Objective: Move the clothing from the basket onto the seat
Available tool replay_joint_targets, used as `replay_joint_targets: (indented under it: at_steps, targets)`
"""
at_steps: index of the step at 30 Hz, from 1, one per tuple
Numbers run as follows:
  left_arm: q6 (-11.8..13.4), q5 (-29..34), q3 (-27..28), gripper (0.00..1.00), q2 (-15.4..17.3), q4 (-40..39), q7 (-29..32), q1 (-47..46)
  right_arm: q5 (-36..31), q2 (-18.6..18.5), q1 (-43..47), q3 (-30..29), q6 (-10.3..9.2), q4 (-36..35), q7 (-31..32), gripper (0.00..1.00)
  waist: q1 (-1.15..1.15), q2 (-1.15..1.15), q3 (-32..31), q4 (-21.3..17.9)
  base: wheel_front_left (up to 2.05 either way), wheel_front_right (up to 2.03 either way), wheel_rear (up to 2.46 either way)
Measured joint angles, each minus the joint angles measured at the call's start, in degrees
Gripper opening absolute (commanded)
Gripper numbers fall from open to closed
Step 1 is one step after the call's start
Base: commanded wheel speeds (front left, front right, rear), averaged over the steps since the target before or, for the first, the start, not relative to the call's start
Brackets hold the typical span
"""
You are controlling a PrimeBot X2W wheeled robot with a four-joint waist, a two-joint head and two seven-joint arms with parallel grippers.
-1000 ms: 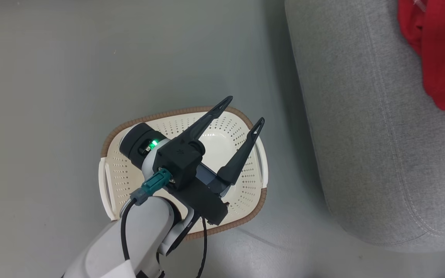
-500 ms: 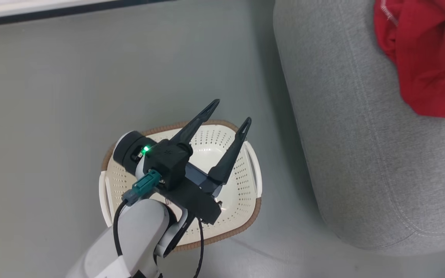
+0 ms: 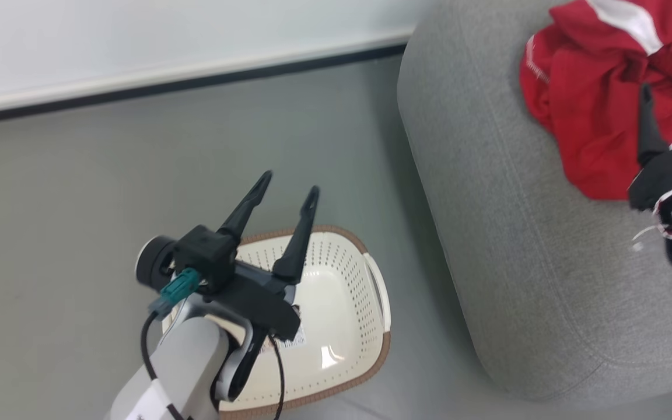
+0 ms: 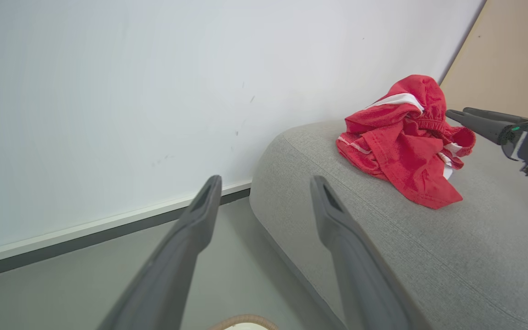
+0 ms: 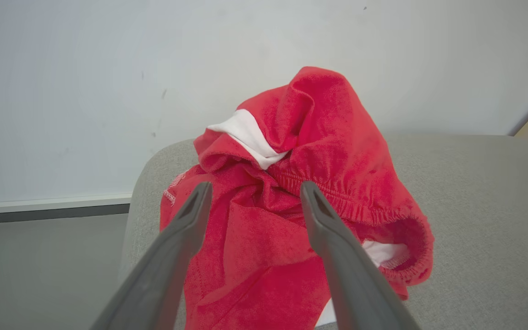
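Note:
The red clothing with white stripes lies crumpled in a pile on the grey seat, near its rounded end. My right gripper is open just beside the pile, fingers pointing at it, nothing between them; the right wrist view shows the clothing close behind my gripper. The cream basket stands on the floor beside the seat, and what I see of its inside holds no clothing. My left gripper is open and empty above the basket's far rim. In the left wrist view the clothing rests on the seat.
A white wall with a dark baseboard runs behind the basket and the seat's end. Grey floor spreads left of the basket. A beige panel stands behind the seat at the right.
The head camera has tilted up, bringing in the wall and more of the clothing. My left gripper has turned towards the wall. My right gripper has come into view beside the pile.

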Motion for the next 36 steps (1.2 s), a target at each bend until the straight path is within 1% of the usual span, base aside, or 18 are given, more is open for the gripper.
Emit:
replay_joint_targets:
  at_steps: [8, 11, 12, 17, 21, 29, 32, 34, 36]
  targets:
    - [1.6, -1.7, 4.4, 1.0, 0.9, 1.7, -0.7, 5.3, 0.0, 2.5, 6.1, 0.2, 0.42, -5.2, 0.0, 1.0, 0.0, 0.0, -5.8, 0.8, 0.0, 0.0, 0.0]
    - [2.1, -2.0, 6.3, 1.0, 2.0, 2.2, -0.9, 7.9, 0.0, 4.3, 8.6, 0.5, 0.41, -7.5, 0.0, 1.0, 0.0, 0.0, -8.0, 1.3, 0.0, 0.0, 0.0]
    - [2.1, -2.0, 6.3, 1.0, 2.0, 2.2, -0.9, 7.9, 0.0, 4.3, 8.6, 0.5, 0.41, -7.5, 0.0, 1.0, 0.0, 0.0, -8.0, 1.3, 0.0, 0.0, 0.0]
    - [2.6, -3.3, 8.8, 1.0, 2.9, 2.6, -0.9, 12.2, 0.0, 7.0, 13.2, 1.0, 0.29, -11.1, 0.0, 1.0, -0.01, -0.01, -11.4, 2.2, 0.0, 0.0, 0.0]
    - [3.1, -3.5, 10.6, 1.0, 3.1, 2.7, -1.0, 15.6, 0.0, 9.2, 19.1, 1.5, -0.69, -15.2, 0.0, 1.0, 0.0, 0.0, -14.5, 3.4, 0.0, 0.0, 0.0]
    - [3.6, -3.5, 14.0, 1.0, 3.8, 1.7, -1.0, 22.2, -0.6, 12.7, 28.8, 1.9, -3.46, -22.4, 0.0, 1.0, 0.0, -0.01, -18.8, 5.3, 0.0, 0.0, 0.0]
    - [3.6, -3.5, 14.9, 1.0, 3.9, 0.7, -1.0, 24.6, -1.5, 13.2, 32.4, 2.1, -4.55, -25.1, 0.0, 1.0, 0.0, -0.01, -20.1, 5.9, 0.0, 0.0, 0.0]
    - [3.6, -3.3, 15.7, 1.0, 3.9, -0.1, -1.0, 26.1, -1.5, 13.3, 34.7, 2.0, -4.75, -26.8, 0.0, 1.0, 0.0, -0.01, -20.9, 6.3, 0.0, 0.0, 0.0]
    - [3.9, -3.2, 16.4, 1.0, 3.9, -0.8, -1.0, 27.6, -1.5, 13.4, 36.7, 1.7, -5.45, -28.7, 0.0, 1.0, 0.0, -0.01, -21.5, 6.6, 0.0, 0.0, 0.0]
